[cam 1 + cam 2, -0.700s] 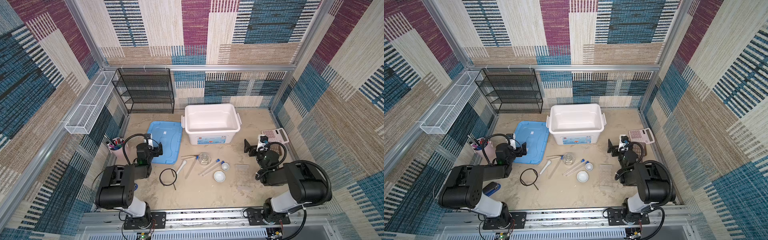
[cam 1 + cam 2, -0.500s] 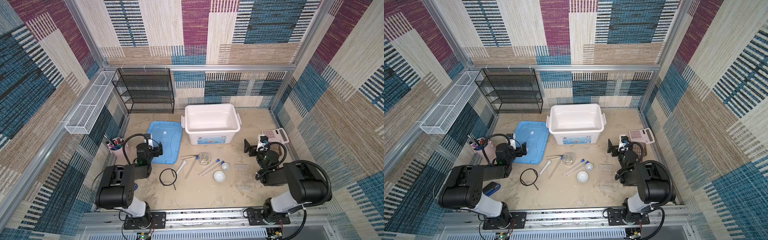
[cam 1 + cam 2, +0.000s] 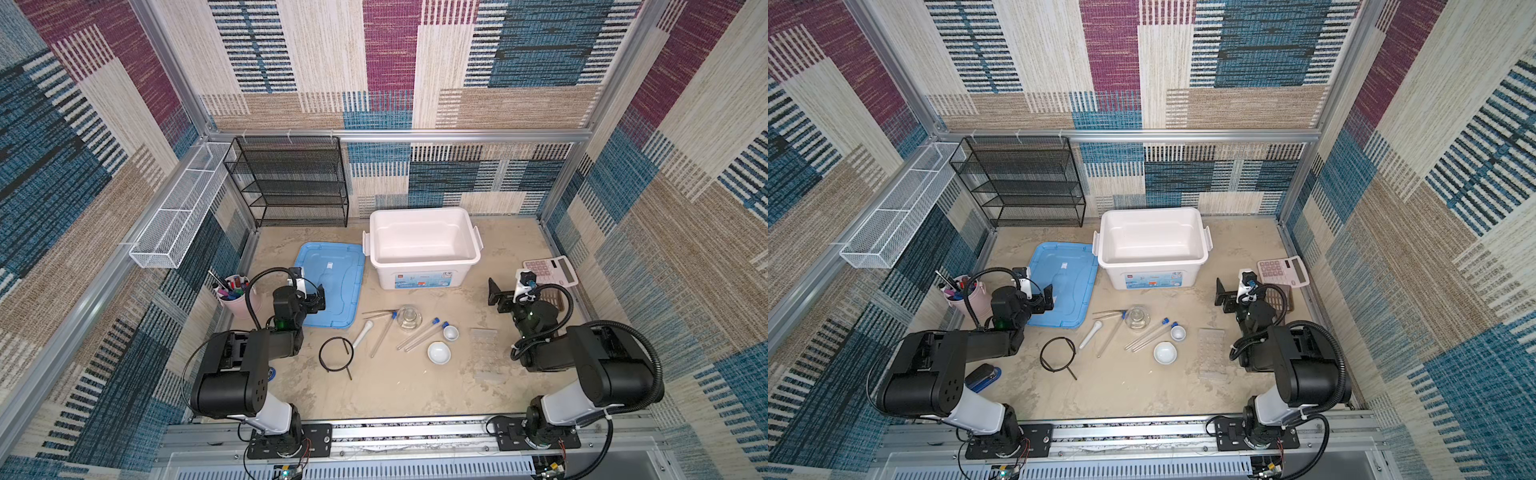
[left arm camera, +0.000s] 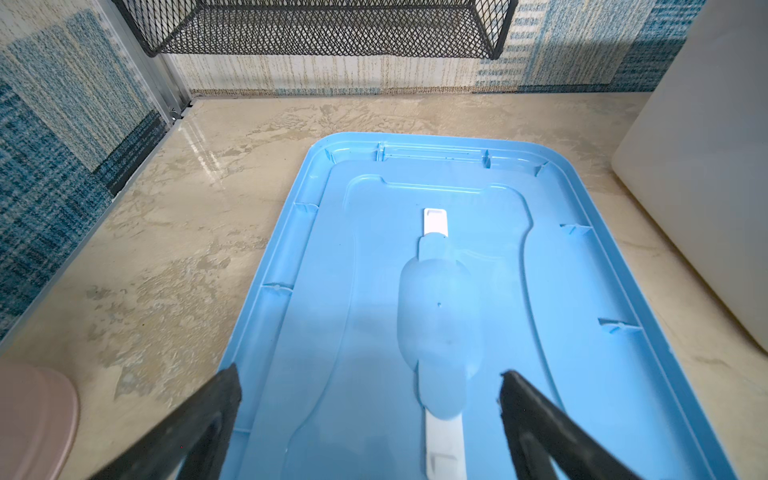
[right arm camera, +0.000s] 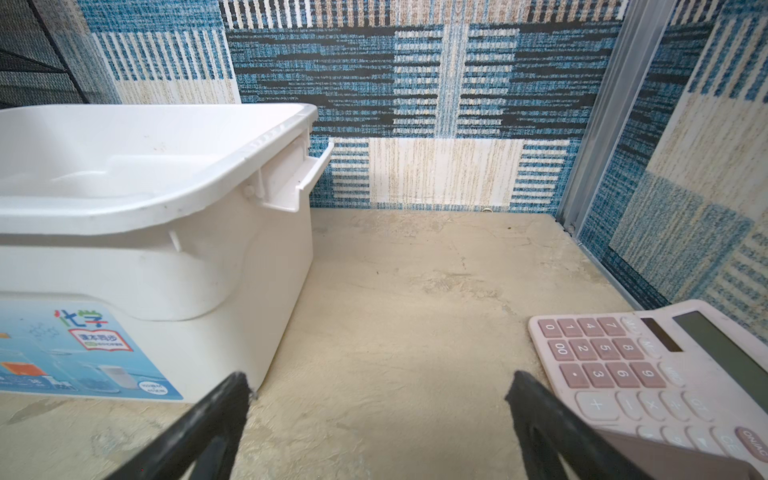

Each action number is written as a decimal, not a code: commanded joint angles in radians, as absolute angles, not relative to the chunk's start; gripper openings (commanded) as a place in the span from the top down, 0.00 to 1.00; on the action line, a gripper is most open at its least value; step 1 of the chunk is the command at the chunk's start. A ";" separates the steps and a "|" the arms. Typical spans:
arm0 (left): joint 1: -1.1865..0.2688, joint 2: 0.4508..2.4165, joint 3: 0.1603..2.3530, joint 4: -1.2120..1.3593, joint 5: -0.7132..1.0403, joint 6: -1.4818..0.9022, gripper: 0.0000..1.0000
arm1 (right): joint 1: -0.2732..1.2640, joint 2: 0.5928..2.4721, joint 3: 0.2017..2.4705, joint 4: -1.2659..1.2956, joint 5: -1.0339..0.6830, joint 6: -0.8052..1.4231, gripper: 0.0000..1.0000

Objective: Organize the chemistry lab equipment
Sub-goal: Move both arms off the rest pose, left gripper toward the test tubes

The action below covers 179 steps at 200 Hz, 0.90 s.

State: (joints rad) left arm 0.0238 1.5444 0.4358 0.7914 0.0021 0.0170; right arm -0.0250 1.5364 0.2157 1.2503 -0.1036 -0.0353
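Both top views: your left gripper [image 3: 319, 297] jaws spread wide, empty, above blue lid [image 3: 332, 266]; right gripper [image 3: 497, 296] same, near calculator [image 3: 550, 271]. Between arms on table [image 3: 395, 386]: test tubes [image 3: 419, 334], flask [image 3: 409, 318], dishes [image 3: 439, 352], pestle [image 3: 362, 333], ring tripod [image 3: 336, 354], tweezers [image 3: 378, 312], clear rack [image 3: 484, 343].
Left wrist: blue lid below jaws.
Right wrist: white bin [image 5: 166, 208], calculator ahead.

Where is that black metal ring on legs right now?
In both top views the black ring tripod sits on the sandy table left of centre, just in front of the flat blue plastic lid and beside the white pestle.
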 commanded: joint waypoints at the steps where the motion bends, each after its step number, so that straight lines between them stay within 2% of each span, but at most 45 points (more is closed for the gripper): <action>1: 0.026 1.543 0.442 0.792 -0.005 0.009 0.01 | -0.025 1.535 0.221 1.263 -0.106 -0.035 0.01; 60: 0.026 1.487 0.451 0.737 -0.055 -0.012 0.01 | -0.025 1.519 0.233 1.235 -0.095 -0.030 0.01; 98: 0.026 1.341 0.457 0.623 -0.153 -0.043 0.01 | -0.025 1.430 0.355 0.926 -0.025 0.013 0.01; 144: 0.026 1.132 0.549 0.303 -0.214 -0.127 0.01 | -0.025 1.296 0.385 0.736 -0.057 0.067 0.01; 179: 0.017 0.981 0.561 0.177 -0.211 -0.206 0.01 | -0.025 1.222 0.446 0.548 -0.141 0.135 0.01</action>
